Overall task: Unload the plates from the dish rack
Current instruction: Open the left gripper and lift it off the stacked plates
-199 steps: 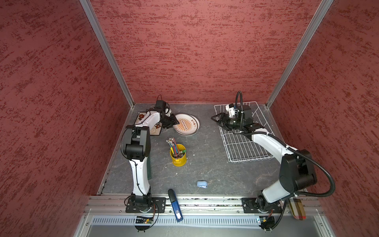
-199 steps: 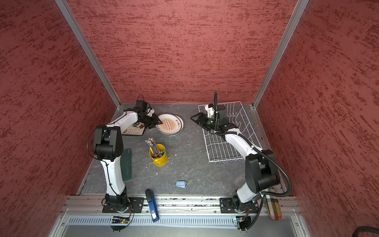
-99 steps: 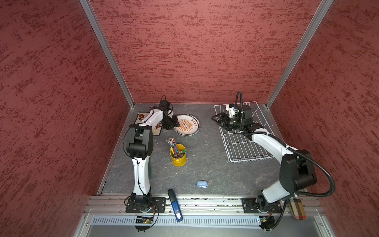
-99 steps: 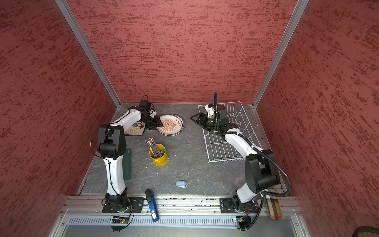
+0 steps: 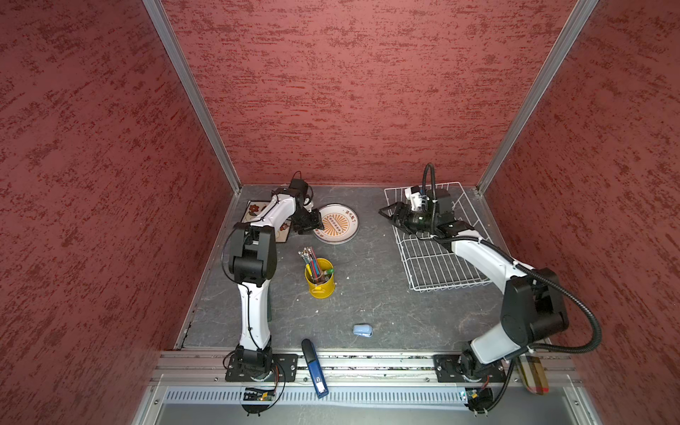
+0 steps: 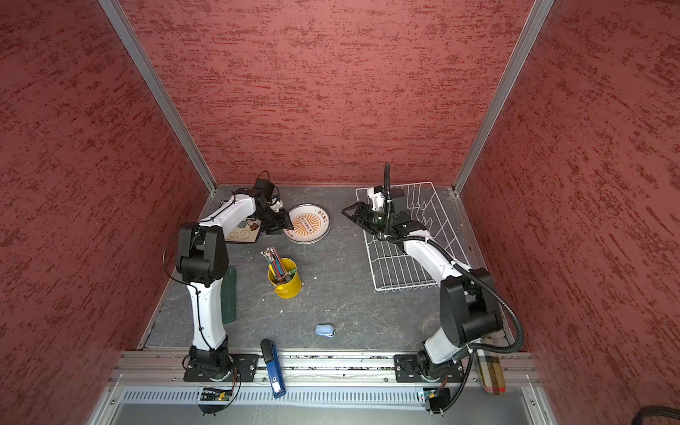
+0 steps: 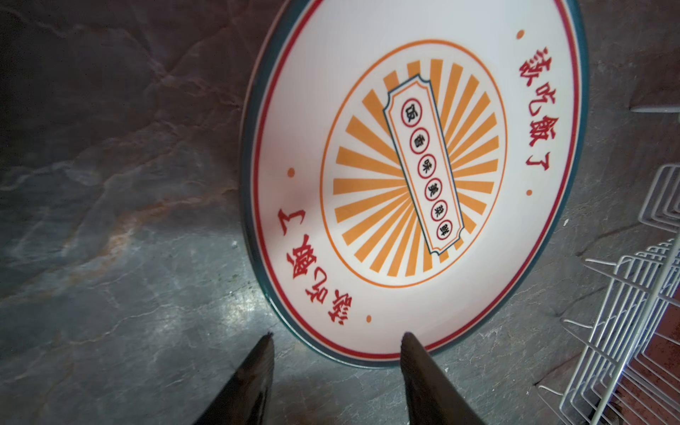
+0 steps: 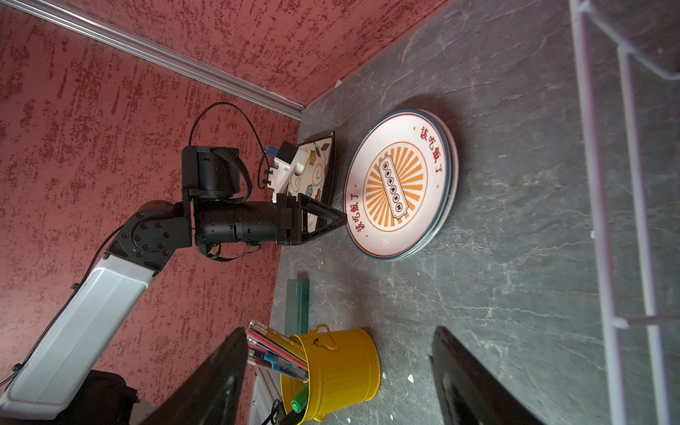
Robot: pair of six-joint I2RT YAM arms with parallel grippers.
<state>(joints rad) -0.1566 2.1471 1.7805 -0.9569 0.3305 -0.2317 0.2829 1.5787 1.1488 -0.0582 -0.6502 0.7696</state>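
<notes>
On the grey stone-veined tabletop (image 5: 368, 294), well apart from the single white wire dish rack (image 5: 434, 265), glossy round white plates with orange sunburst centres (image 5: 340, 220) lie flat. The right wrist view (image 8: 399, 184) shows two stacked rims, while both top views show one disc. One square cream floral plate (image 5: 254, 210) lies just beside them. The left gripper (image 7: 336, 335) has its jaws apart at the round rim and grips nothing. The right gripper (image 8: 340, 333) has its jaws apart and is empty.

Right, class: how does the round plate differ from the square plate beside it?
The round plate is white with an orange sunburst and red characters; the square plate is cream with coloured flowers and swirls. The round plate lies fully in view, while the square plate is partly hidden under the left arm. Both have dark rims and lie on the table, outside the dish rack.
</notes>
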